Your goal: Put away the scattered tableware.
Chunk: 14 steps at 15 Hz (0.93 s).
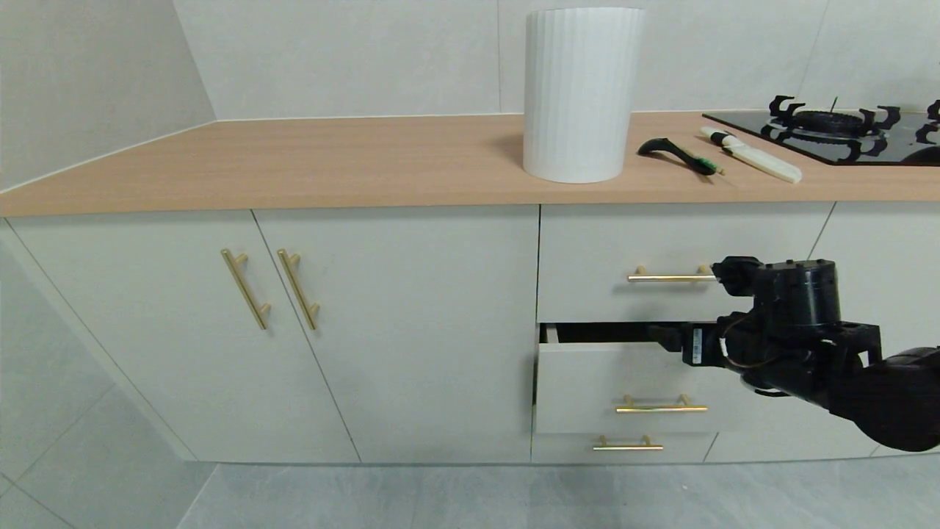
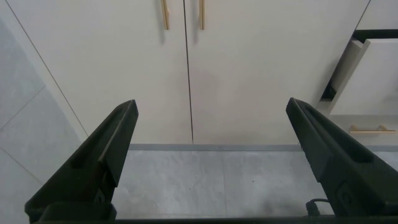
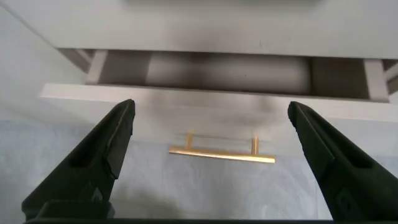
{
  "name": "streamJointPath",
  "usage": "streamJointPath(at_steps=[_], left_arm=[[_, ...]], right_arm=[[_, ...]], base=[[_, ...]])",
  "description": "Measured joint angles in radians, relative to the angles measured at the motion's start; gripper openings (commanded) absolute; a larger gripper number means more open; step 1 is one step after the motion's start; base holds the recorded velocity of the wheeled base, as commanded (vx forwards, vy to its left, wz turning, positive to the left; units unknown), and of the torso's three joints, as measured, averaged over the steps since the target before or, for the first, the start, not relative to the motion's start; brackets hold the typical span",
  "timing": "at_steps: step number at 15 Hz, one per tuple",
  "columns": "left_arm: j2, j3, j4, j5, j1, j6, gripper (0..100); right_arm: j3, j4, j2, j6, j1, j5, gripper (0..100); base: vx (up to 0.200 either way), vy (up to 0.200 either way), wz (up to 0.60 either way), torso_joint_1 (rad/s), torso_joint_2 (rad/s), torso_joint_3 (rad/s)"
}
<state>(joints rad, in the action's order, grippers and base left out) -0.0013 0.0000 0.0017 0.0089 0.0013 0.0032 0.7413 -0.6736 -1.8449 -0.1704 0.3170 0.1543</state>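
While its arm (image 1: 866,382) stretches level toward the part-open drawer (image 1: 587,375), the right pincer (image 3: 211,107) gapes wide, holding nothing.

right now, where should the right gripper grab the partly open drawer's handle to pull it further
Take the gold bar handle at its middle, between the two posts, coming straight from the front. The bar lies horizontal and stands off the drawer front, so one of the fingers can go above and one below. The right gripper is open.

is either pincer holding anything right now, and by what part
Nothing is held. The left pincer is open and empty, facing the cabinet doors; the right pincer is open and empty at the partly open drawer.
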Motion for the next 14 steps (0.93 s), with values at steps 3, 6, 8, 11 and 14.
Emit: streamJointPath(at_steps=[3,6,8,11,14], left_arm=[[0.0,0.0,0.0,0.0,0.0,0.0,100],[0.0,0.0,0.0,0.0,0.0,0.0,100],[0.0,0.0,0.0,0.0,0.0,0.0,100],[0.0,0.0,0.0,0.0,0.0,0.0,100],[0.0,0.0,0.0,0.0,0.0,0.0,100]], right_arm=[[0.073,-0.009,-0.093,0.001,0.0,0.01,100],[0.095,-0.064,-0.16,0.0,-0.003,0.023,100],[0.098,-0.086,-0.196,0.001,-0.003,0.054,100],[0.104,-0.15,-0.249,0.003,0.0,0.08,100],[0.115,-0.157,-0.281,0.005,0.0,0.089,100]], base=[[0.0,0.0,0.0,0.0,0.0,0.0],[0.0,0.0,0.0,0.0,0.0,0.0],[0.0,0.0,0.0,0.0,0.0,0.0],[0.0,0.0,0.0,0.0,0.0,0.0],[0.0,0.0,0.0,0.0,0.0,0.0]])
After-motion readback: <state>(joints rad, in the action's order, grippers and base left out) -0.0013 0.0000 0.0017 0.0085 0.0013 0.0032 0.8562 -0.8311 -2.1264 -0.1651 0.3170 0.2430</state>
